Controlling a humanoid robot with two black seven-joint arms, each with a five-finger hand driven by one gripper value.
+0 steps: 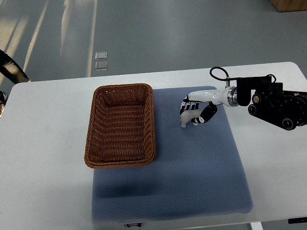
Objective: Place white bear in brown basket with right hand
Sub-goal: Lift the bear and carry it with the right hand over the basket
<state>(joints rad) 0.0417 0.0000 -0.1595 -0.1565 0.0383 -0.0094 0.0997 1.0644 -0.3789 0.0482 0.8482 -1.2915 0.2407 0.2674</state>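
Note:
The brown wicker basket (149, 125) stands empty on the left part of a blue mat (192, 177). To its right, over the mat, my right hand (194, 114) reaches in from the right edge with its fingers curled downward. A small white shape, the white bear (184, 122), shows under those fingers and is partly hidden by them. The hand is a short gap to the right of the basket's right rim. I cannot tell whether the bear rests on the mat or is just above it.
The mat lies on a white table (48, 143) with rounded corners. The black forearm (278, 103) and a looped cable (218, 73) stretch over the table's right side. A dark object (12, 69) sits at the left edge, beyond the table.

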